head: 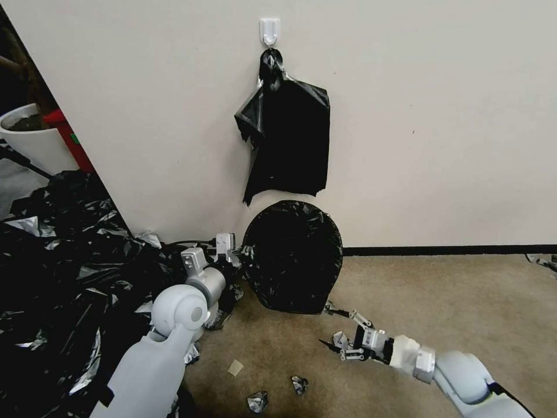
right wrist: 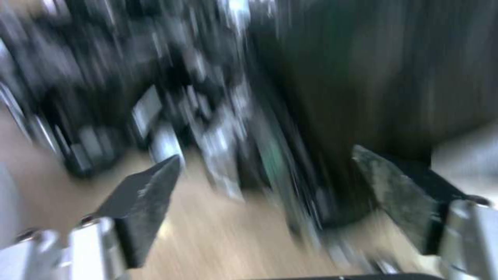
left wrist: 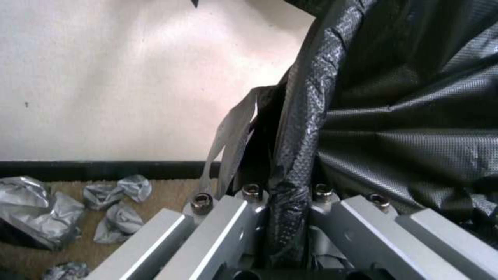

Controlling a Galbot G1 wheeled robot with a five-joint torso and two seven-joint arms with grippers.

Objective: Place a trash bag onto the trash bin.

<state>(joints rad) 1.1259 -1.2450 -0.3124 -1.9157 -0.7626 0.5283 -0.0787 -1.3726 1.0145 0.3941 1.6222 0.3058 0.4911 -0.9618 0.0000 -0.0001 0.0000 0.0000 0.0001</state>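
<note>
the trash bin [head: 292,258] stands on the tan carpet [head: 452,307] against the cream wall [head: 435,116], and the glossy black trash bag [head: 290,232] covers it from rim to near the floor, so none of its own surface can be seen. the left gripper [head: 227,248] sits just beside the bin's left side, at rim height. in the left wrist view its fingers [left wrist: 228,229] are clenched on a bunched fold of the trash bag [left wrist: 293,155] (the textured plastic runs up between the metal bars), with the rest of the bag spreading off to one side.

the right gripper [head: 339,334] is well above the carpet, near the bin's lower right and apart from it, its fingers spread wide with nothing between them. the right wrist view shows the two dark pads [right wrist: 142,202] well apart, though everything beyond them is blurred.

above the bin a sheaf of black bags [head: 287,139] hangs by its knotted top from a white wall hook [head: 270,30]. a large mass of black plastic sheeting [head: 64,273] lies heaped at the left, and small crumpled scraps [head: 258,400] dot the carpet.
</note>
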